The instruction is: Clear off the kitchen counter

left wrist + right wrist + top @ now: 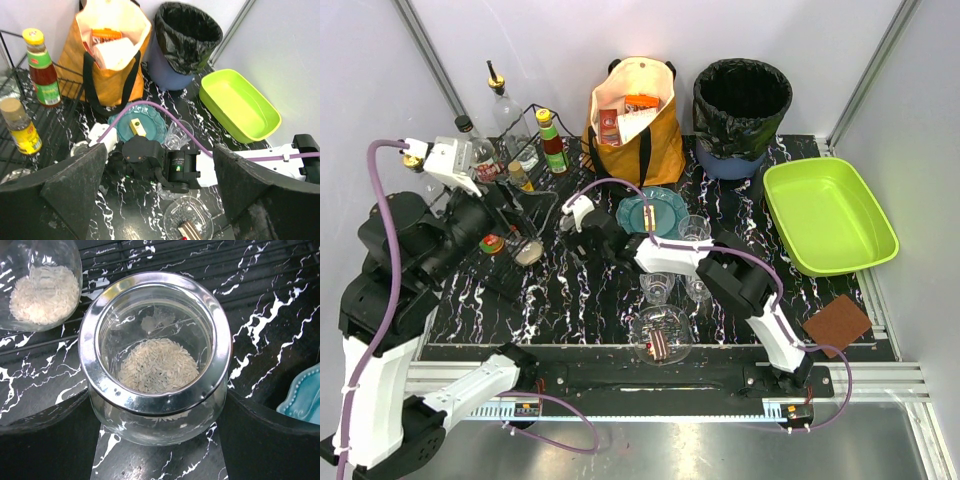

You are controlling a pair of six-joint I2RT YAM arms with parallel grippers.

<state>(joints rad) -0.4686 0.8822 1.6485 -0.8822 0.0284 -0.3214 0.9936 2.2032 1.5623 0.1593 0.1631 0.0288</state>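
Note:
The kitchen counter (590,300) is black with white veins and holds many items. My right gripper (155,402) reaches to the counter's left middle (582,222), beside the wire rack. Its fingers (55,440) press both sides of a clear glass jar (155,365) with a metal rim and rice inside. The jar stands on the counter and is hidden under the gripper in the top view. My left gripper (160,180) is open and empty, held high over the rack at the left (505,205).
A second rice jar (42,290) lies on the black wire rack (525,190) with sauce bottles (553,142). Nearby are a teal plate (652,212), clear cups (695,228), a glass bowl (660,335), an orange tote (635,125), a black bin (742,100), a green tray (828,215) and a brown pad (837,323).

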